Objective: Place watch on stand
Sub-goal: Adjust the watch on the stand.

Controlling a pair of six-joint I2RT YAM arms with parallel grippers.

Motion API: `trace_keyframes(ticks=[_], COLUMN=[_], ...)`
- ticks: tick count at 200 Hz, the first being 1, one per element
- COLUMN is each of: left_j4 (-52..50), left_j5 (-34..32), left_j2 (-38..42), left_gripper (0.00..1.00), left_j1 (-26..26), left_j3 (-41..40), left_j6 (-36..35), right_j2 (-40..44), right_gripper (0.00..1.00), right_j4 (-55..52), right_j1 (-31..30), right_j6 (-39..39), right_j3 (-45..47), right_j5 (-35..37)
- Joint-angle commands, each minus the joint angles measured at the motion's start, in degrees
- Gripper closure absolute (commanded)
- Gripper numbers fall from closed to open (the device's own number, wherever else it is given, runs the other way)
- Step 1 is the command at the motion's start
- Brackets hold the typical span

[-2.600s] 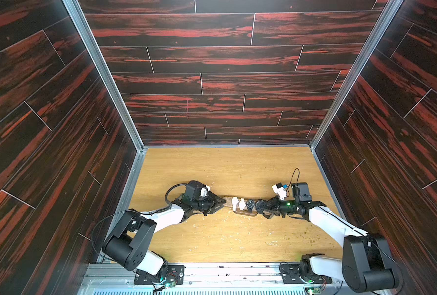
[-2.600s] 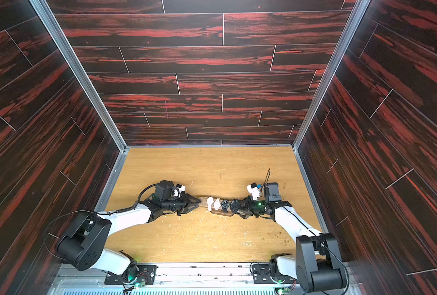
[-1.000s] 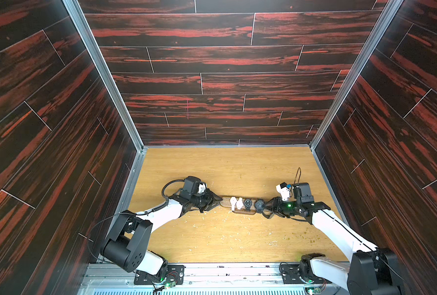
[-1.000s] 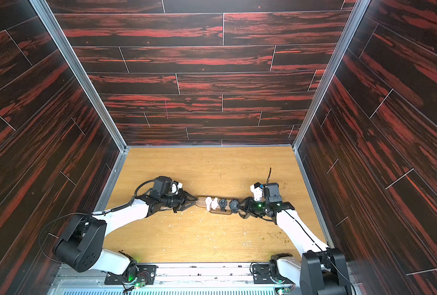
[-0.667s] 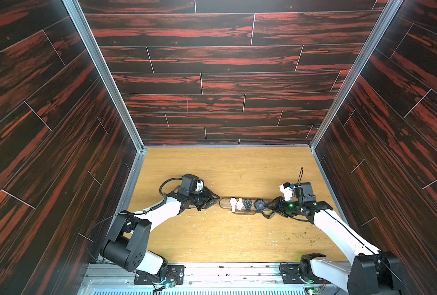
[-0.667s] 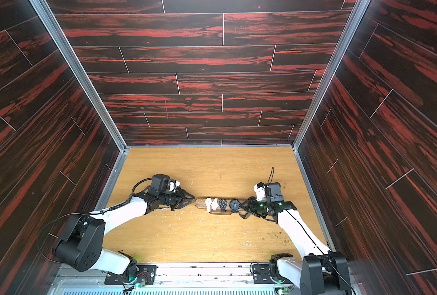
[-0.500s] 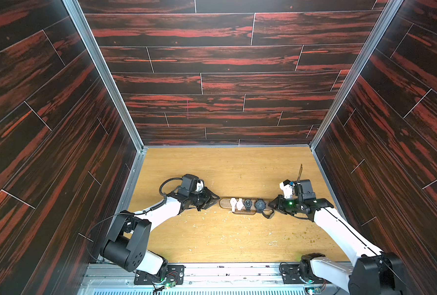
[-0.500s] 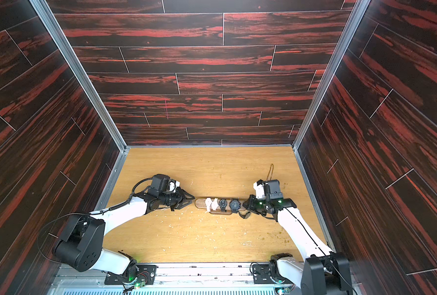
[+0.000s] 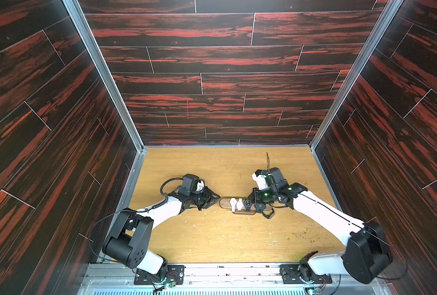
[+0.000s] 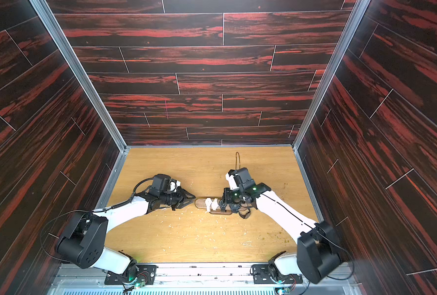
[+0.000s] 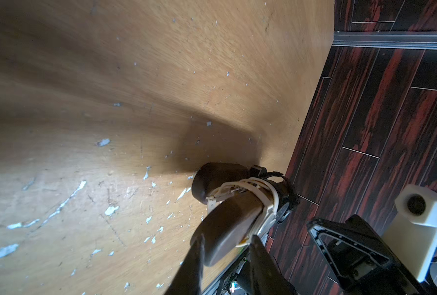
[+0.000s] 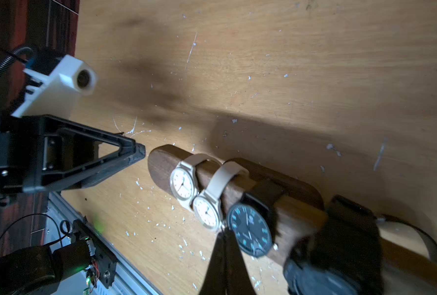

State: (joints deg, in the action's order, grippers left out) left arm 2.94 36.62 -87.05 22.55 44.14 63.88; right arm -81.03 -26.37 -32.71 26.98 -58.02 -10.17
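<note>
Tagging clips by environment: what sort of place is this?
Probably an enclosed robot test cell: dark panel walls on aluminium corner rails, left arm and right arm mounted at the front edge, scuffed wooden tabletop with a watch stand.

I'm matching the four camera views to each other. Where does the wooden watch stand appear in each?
In a top view: stand centre, just past the left gripper.
In a top view: same spot.
Left wrist: end-on, close ahead.
Right wrist: lengthwise, bare end farthest.
Landmark: two white watches near that end.
</note>
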Motion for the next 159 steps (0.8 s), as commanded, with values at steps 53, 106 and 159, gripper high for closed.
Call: trace_keyframes(ticks=[53,106,159], left_j4=[0.8,0.8,0.8], left_j5=[0.8,1.0,0.8], left_j2=[-0.3,-0.4,-0.2], left_gripper=[0.68,0.68,0.68], left_j1=[-0.2,-0.3,-0.3], left_j3=[0.9,0.9,0.6], left_j6=[-0.2,-0.1,-0.1], right_j2=[-6.0,-7.8,-6.7], right_gripper=[1.0,1.0,1.0], right_j4=[0.9,-0.1,-1.6], right_j1=[-1.3,-1.4,-1.3], right_j6=[-0.4,-1.3,-1.8], right_j3=[-3.7,-3.2,-1.9], right_j5=[0.9,2.5,4.6])
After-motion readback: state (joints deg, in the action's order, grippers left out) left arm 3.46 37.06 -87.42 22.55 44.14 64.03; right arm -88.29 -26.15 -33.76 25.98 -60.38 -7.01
